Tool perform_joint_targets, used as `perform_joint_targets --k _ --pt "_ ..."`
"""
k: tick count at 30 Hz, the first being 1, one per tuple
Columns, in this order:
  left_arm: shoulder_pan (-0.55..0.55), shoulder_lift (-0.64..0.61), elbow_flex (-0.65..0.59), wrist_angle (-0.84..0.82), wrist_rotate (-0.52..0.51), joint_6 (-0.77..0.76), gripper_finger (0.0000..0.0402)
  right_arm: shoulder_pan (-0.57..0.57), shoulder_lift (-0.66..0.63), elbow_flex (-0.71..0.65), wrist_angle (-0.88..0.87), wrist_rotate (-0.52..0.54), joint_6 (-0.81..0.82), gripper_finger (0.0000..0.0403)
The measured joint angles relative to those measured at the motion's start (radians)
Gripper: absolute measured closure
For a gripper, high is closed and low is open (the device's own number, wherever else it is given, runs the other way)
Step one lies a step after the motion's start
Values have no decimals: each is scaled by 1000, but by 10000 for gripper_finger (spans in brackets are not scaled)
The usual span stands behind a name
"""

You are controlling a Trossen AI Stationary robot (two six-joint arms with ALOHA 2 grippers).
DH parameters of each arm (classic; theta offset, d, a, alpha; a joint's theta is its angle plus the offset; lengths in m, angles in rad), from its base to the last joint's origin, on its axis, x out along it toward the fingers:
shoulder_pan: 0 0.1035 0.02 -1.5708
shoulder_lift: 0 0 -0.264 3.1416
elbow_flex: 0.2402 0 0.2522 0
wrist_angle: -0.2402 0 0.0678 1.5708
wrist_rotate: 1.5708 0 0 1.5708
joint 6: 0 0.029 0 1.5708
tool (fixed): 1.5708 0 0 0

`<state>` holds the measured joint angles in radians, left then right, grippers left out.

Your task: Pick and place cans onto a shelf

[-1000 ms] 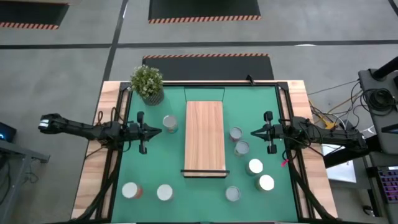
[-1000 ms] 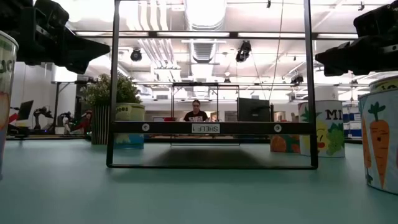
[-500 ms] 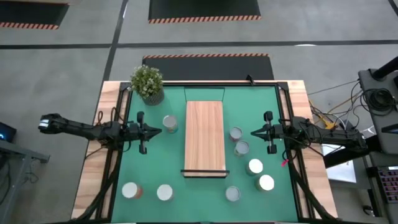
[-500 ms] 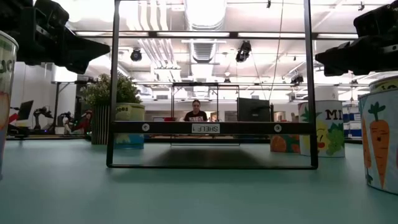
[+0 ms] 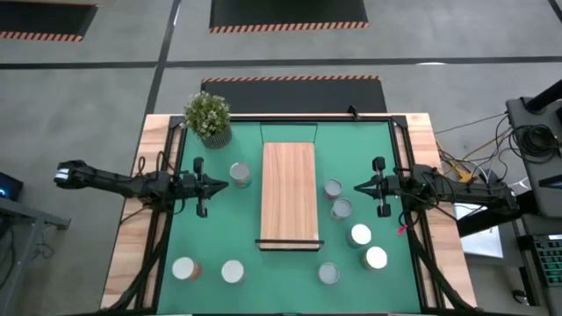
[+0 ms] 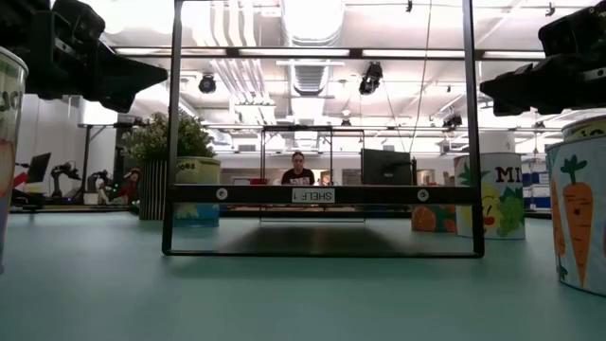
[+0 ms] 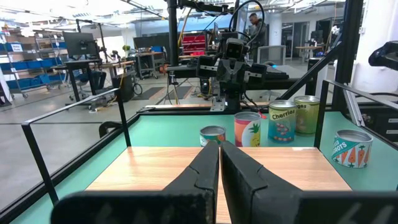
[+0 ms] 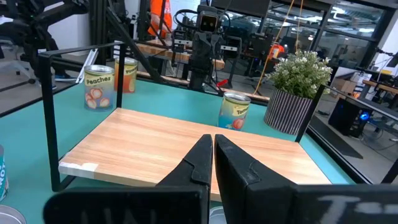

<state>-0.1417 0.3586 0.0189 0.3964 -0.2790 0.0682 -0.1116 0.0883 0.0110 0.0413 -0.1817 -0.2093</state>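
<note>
Left gripper [image 5: 225, 183] and right gripper [image 5: 358, 186] both clenched, empty — flanking the shelf [image 5: 289, 194]. Cans [image 5: 240, 175] all on the mat [image 5: 211, 237].

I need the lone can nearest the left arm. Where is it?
In the high view, the can stands on the green mat, between the left gripper and the shelf, below the potted plant.

Bright ceiling lights [image 6: 308, 21] are blazing overhead, washing out white in the low view. The green mat [image 5: 219, 237] is showing evenly lit, shadows soft and faint. A carrot can [image 6: 579, 210] is looming large at that view's edge, both arms reading as dark silhouettes.
</note>
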Motion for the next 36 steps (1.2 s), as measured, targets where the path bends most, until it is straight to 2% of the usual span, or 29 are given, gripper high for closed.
perform_joint_targets --k 28,30,33,36 --pt "0 0 0 0 0 0 402 0 0 0 0 0 2 394" --pt "0 0 0 0 0 0 402 2 0 0 1 -2 100 394" --pt "0 0 0 0 0 0 402 2 0 0 7 5 370 394" --pt "0 0 0 0 0 0 402 2 0 0 45 29 506 394"
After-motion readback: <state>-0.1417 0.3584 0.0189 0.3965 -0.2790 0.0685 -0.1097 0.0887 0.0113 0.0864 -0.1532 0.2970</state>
